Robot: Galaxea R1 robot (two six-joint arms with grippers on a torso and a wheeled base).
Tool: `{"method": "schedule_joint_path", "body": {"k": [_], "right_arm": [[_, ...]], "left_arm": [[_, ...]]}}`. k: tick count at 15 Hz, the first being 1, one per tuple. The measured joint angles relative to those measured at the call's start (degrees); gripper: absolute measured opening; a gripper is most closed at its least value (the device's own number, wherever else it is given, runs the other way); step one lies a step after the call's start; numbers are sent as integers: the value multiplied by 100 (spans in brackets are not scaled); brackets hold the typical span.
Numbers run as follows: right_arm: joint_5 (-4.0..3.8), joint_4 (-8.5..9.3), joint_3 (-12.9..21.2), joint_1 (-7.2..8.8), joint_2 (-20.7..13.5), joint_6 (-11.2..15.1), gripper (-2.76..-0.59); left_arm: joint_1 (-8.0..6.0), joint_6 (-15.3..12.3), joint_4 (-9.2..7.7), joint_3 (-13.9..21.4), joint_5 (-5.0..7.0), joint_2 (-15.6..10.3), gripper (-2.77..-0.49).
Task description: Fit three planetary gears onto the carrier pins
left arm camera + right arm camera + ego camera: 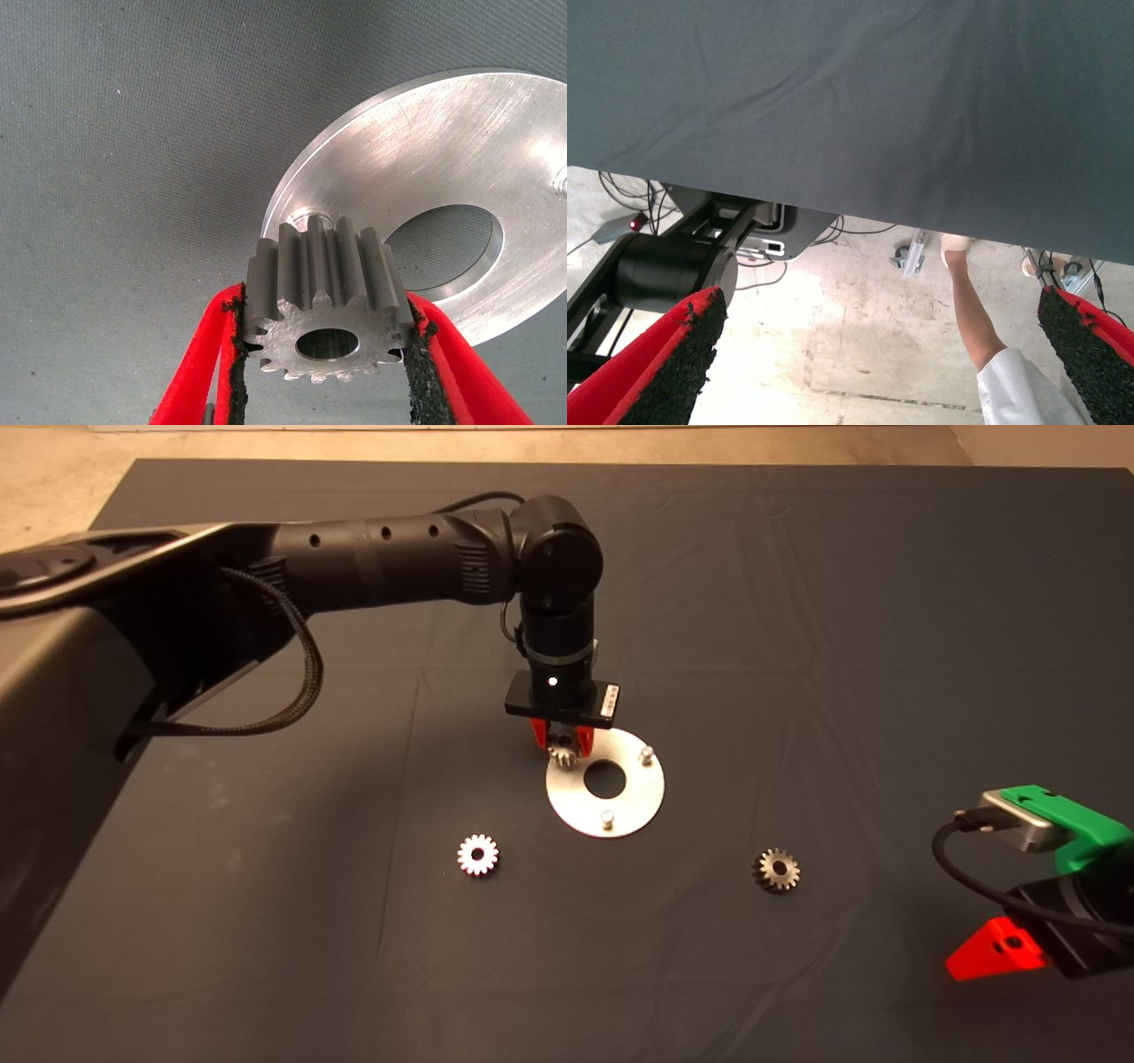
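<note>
Left gripper point(562, 737): you had it clamped on a gear point(326, 312), frame centre, over the disc's point(638, 797) left rim.
Right gripper point(1010, 948): you parked it lower right, fingers wide apart, holding nothing.

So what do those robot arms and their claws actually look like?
The left arm is a thick black tube with small holes and a braided black cable. The left gripper has red fingers with rough black pads. The right gripper has a black body, a green camera bracket, red fingers and a black cable.
</note>
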Motion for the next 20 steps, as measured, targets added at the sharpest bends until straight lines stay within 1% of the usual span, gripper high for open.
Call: {"method": "schedule_joint_path", "body": {"k": [1, 3, 4, 6, 8, 9, 10, 11, 12, 13, 14, 15, 16, 17, 18, 20], "right_arm": [[0, 0, 0, 1, 0, 0, -73], [0, -1, 0, 0, 0, 0, -73], [1, -1, 0, 0, 0, 0, -73], [0, 0, 0, 0, 0, 0, -73], [0, 0, 0, 0, 0, 0, -73], [0, 0, 0, 0, 0, 0, -73], [0, 0, 0, 1, 0, 0, -73], [0, 0, 0, 0, -1, 0, -73], [2, 0, 0, 0, 0, 0, -73], [0, -1, 0, 0, -2, 0, -73], [1, 0, 0, 0, -2, 0, -73], [-2, 0, 0, 0, -5, 0, -73], [0, 0, 0, 0, -4, 0, -73], [2, 0, 0, 0, -2, 0, -73], [2, -1, 0, 0, 0, 0, -73], [-2, 2, 0, 0, -2, 0, -73]], "left_arm": [[0, 1, 0, -5, 0, -1, -229], [0, 18, 0, -13, -6, -1, -219], [0, 52, 0, -16, -5, 1, -219], [0, 109, 0, -29, 9, -1, -206], [0, 112, -7, -63, 22, -1, -204], [0, 114, -7, -62, 32, -2, -195], [-4, 114, -7, -21, 39, -4, -192], [-34, 114, -11, 59, 65, -5, -192], [-130, 117, -27, 138, 107, -9, -185], [-279, 112, -22, 205, 162, -48, -177], [-414, 101, -18, 321, 272, -102, -171], [-469, 1, -16, 521, 300, -213, -162], [-444, -104, -20, 768, 308, -348, -161], [-400, -269, -20, 1057, 304, -525, -157], [-364, -462, -27, 1376, 298, -795, -150], [-369, -794, 6, 1978, 304, -1503, -148]]}}
